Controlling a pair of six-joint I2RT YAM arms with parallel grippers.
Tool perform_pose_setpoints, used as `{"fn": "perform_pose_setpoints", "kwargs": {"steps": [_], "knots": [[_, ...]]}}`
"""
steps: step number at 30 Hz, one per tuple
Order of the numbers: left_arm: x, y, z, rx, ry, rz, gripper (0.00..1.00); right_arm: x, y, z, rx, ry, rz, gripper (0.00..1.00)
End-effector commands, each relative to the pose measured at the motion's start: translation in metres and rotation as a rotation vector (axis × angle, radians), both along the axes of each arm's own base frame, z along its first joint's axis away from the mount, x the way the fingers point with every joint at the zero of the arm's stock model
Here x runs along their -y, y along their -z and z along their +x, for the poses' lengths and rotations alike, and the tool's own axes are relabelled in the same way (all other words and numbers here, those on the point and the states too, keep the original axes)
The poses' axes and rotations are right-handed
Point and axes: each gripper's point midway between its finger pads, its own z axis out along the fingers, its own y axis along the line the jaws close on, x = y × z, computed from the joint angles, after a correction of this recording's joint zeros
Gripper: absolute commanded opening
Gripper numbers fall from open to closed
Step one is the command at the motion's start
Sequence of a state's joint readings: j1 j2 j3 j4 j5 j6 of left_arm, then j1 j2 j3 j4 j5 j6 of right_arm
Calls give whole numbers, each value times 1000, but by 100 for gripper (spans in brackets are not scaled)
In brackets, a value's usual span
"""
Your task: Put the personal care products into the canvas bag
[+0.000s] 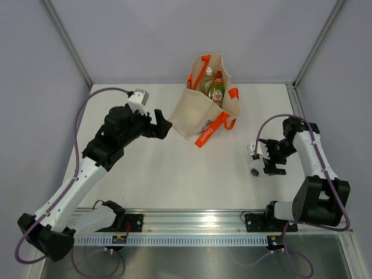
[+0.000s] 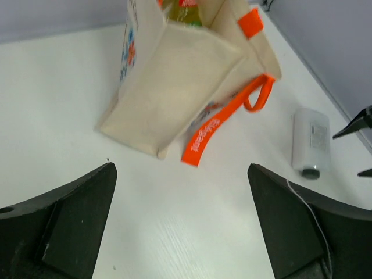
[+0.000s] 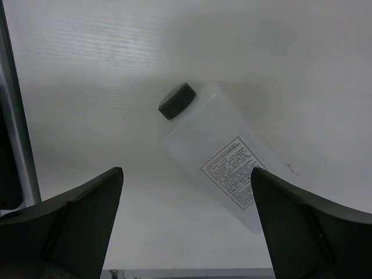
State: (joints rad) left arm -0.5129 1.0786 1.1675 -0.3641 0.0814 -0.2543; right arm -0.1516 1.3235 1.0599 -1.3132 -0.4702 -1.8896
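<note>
Right gripper [image 3: 186, 172], jaws wide, hovers over the white bottle [image 3: 216, 157] lying flat on the desk [image 3: 87, 70], well right of the bag [image 1: 195, 110]; probably light, smooth, slightly squashy plastic, so I'd pinch across mid-body, below the cap.

The left gripper [image 2: 181, 174] hangs over the white table [image 2: 52, 93] with its two dark fingers [image 2: 70, 221] spread wide. Beyond them stands the canvas bag [image 2: 180, 81], a coloured print on its left side and an orange strap [image 2: 224, 116] trailing onto the table. To its right a white bottle [image 2: 310, 139] lies flat, its dark cap toward the camera.
</note>
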Motion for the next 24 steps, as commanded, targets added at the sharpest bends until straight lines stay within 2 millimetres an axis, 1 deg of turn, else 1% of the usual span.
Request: {"fn": "perform_pose_setpoints", "kwargs": {"steps": [1,2,3,4,5,6,7,9,10,11,12,13,15,16,18,21,23,24], "knots": [[-16,46,-17,-81,-67,-27,99,24,21,15,84,-301,-158,100],[-20,54,-22,-95,-78,-31,99,24,22,20,94,-318,-161,100],[-25,65,-32,-112,-89,-39,99,25,24,24,94,-323,-164,100],[-27,69,-35,-118,-92,-42,99,28,31,28,64,-329,-170,99],[-29,74,-39,-131,-101,-48,99,30,30,35,62,-336,-181,100],[-32,77,-42,-138,-109,-49,99,32,33,37,47,-341,-190,100],[-34,83,-45,-144,-114,-48,99,35,39,43,38,-348,-205,99],[-36,87,-48,-159,-124,-55,99,32,45,50,45,-364,-216,100],[-37,88,-49,-160,-127,-59,99,31,49,56,57,-368,-226,99],[-37,91,-51,-168,-130,-64,99,25,53,58,52,-366,-232,100],[-38,93,-51,-173,-133,-65,99,24,56,61,53,-359,-242,100],[-38,94,-52,-175,-136,-67,99,25,62,68,62,-347,-262,99],[-39,95,-53,-180,-137,-67,99,23,69,70,45,-327,-276,100],[-39,96,-53,-184,-137,-64,99,26,75,73,35,-318,-291,99],[-39,97,-54,-187,-137,-59,99,27,81,78,30,-278,-311,99],[-39,100,-53,-194,-138,-56,99,33,87,71,-13,-273,-334,99],[-39,101,-53,-197,-139,-58,99,38,98,60,-72,-272,-372,100],[-38,102,-52,-200,-140,-57,99,41,103,60,-82,-262,-391,100]]}}
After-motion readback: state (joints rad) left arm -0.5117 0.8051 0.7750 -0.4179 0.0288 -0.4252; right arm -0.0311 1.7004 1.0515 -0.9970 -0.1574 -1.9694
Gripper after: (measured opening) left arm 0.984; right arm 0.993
